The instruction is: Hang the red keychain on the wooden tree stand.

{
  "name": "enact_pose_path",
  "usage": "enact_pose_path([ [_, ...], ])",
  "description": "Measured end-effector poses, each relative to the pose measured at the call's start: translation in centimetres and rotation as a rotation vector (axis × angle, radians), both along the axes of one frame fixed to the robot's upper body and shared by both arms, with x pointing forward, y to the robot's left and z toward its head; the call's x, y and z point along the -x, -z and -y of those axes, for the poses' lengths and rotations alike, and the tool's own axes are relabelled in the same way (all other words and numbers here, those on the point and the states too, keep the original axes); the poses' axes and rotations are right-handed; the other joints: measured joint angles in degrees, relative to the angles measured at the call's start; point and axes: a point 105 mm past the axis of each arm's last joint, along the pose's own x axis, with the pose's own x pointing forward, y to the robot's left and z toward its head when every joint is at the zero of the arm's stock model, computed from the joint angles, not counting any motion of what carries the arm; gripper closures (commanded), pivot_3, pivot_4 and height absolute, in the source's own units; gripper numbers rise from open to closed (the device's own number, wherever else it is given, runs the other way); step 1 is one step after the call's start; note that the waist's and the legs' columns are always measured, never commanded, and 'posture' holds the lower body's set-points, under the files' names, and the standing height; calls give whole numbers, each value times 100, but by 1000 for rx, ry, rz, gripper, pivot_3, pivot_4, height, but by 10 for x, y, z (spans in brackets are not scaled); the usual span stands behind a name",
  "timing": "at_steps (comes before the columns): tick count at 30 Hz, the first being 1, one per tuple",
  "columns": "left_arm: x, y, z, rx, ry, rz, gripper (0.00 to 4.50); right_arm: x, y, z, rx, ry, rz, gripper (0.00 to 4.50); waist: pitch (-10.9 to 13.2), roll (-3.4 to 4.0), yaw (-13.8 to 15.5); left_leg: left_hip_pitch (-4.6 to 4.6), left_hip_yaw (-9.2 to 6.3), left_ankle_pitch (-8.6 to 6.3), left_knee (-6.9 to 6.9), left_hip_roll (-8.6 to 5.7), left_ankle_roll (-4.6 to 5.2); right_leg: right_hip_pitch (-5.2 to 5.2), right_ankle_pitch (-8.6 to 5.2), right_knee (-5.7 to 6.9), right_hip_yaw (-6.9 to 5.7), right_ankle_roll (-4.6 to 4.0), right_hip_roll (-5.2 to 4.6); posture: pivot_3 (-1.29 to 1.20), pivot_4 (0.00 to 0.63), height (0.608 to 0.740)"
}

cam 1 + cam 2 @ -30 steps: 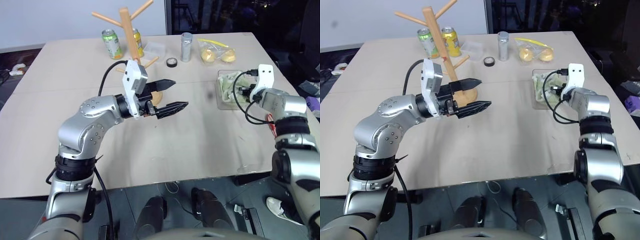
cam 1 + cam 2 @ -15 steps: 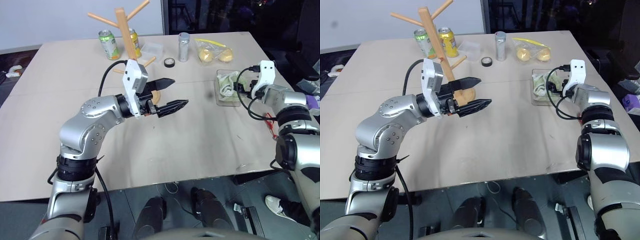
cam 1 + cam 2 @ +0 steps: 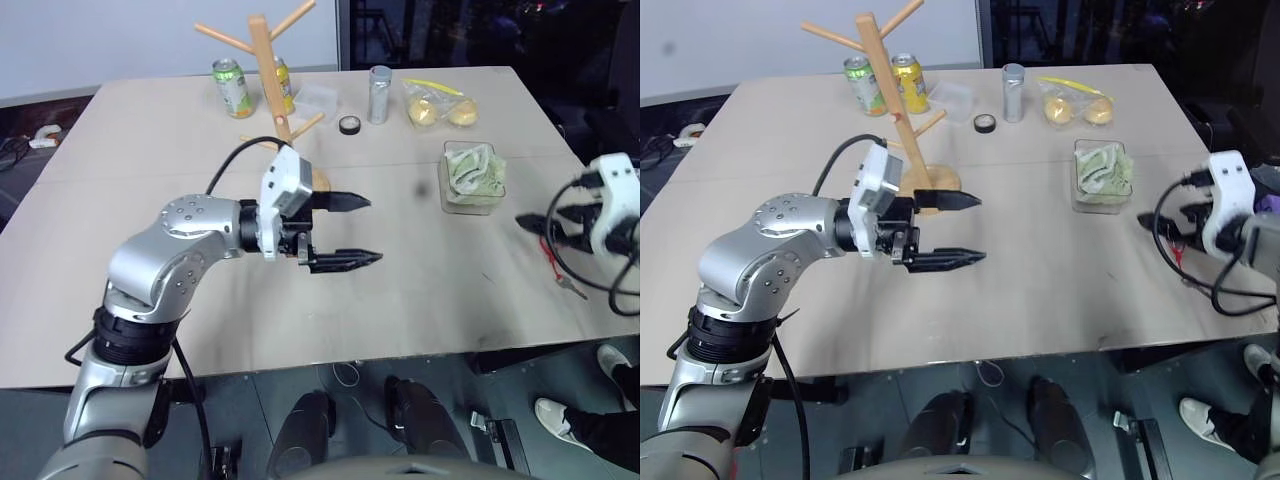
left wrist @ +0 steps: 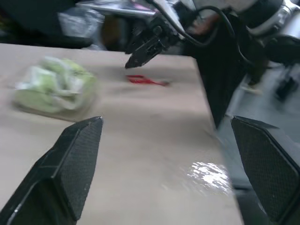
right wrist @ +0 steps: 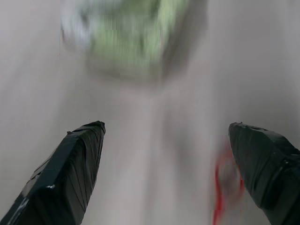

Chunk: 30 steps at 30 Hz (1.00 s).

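The red keychain (image 3: 553,262) lies flat on the tabletop (image 3: 420,290) near its right edge, partly masked by the right gripper (image 3: 545,226) and its cables. What shows is a thin red cord running roughly from far to near, ending in a small silver key (image 3: 572,289) at the near end; the loop's far end is hidden behind the gripper. In the right wrist view the cord is a blurred red streak beside one finger, its shape not readable.

The right gripper hangs just above the keychain, its black jaws spread wide and holding nothing. No fingertip touches the cord.

The left gripper (image 3: 345,230) hovers over the middle of the tabletop, pointing toward the robot's right, its two tapered black jaws well apart and empty.

The wooden tree stand (image 3: 270,75) stands upright toward the far left of the tabletop: a pale square-sectioned pole with round pegs angled upward. Its disc base is largely hidden behind the left gripper's white housing.

Behind the stand are two drink cans (image 3: 232,88), the yellow one mostly covered by the pole. A clear container (image 3: 474,178) holding crumpled green material sits near the right gripper.
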Motion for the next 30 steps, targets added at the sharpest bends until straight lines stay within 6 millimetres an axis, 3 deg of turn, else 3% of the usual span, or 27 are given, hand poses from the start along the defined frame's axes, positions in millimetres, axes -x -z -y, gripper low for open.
enact_pose_path([
  [4,-2,0,8,-1,41,32,0,8,1,0,-14,30,-5,26,-1,1,-32,6,14,0,-2,7,0,-1,2,1,11,3,7,0,150,740],
  [6,-2,7,20,-9,84,51,0,11,12,-1,-22,60,-15,26,-1,1,-13,4,10,-1,-4,9,1,-2,6,1,11,9,12,0,150,740],
  [11,-3,13,29,-17,103,79,0,14,32,0,-32,88,-43,26,-1,1,0,0,15,-2,-2,6,4,-4,13,-3,20,22,10,0,150,740],
  [21,-2,17,26,-23,102,72,0,15,51,23,9,156,-32,26,-1,1,-13,4,19,-3,-2,7,5,-3,13,-1,25,22,13,0,150,740],
  [30,-1,17,26,-23,96,64,0,0,69,36,-9,147,-6,26,-2,-2,-22,10,27,-4,-2,8,6,1,14,-2,34,23,15,0,150,740],
])
